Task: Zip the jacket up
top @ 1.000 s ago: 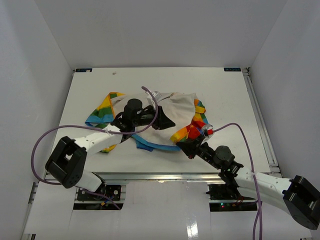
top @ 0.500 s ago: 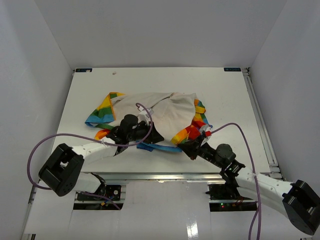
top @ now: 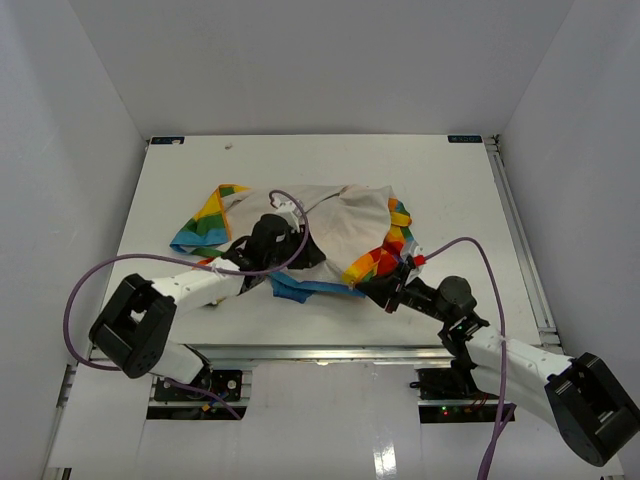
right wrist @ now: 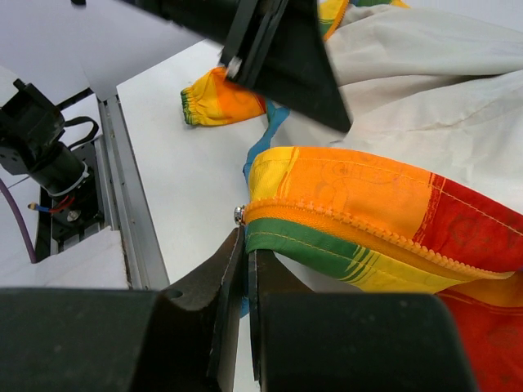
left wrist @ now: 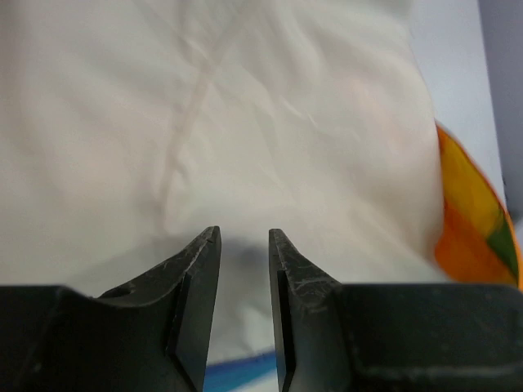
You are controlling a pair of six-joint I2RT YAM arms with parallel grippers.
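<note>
The jacket [top: 330, 225] lies crumpled on the white table, cream lining up, with rainbow blocks at its left and right edges and blue trim [top: 300, 290] along the near side. My left gripper [top: 300, 250] hovers over the lining [left wrist: 245, 122]; it is open, with nothing between the fingers. My right gripper [top: 372, 288] is at the jacket's near right corner. In the right wrist view it [right wrist: 248, 237] is shut on the green hem [right wrist: 327, 249] just under the orange zipper teeth [right wrist: 351, 219], beside a small metal stud [right wrist: 239, 215].
An orange sleeve cuff [right wrist: 216, 102] lies on the table left of the held corner. The metal rail [top: 320, 350] runs along the near table edge. Purple cables [top: 100, 275] loop off both arms. Grey walls close in the sides and back.
My left gripper dipped toward the near blue trim, then came back over the lining and opened wider. The right gripper stayed in place, still pinching the hem.
</note>
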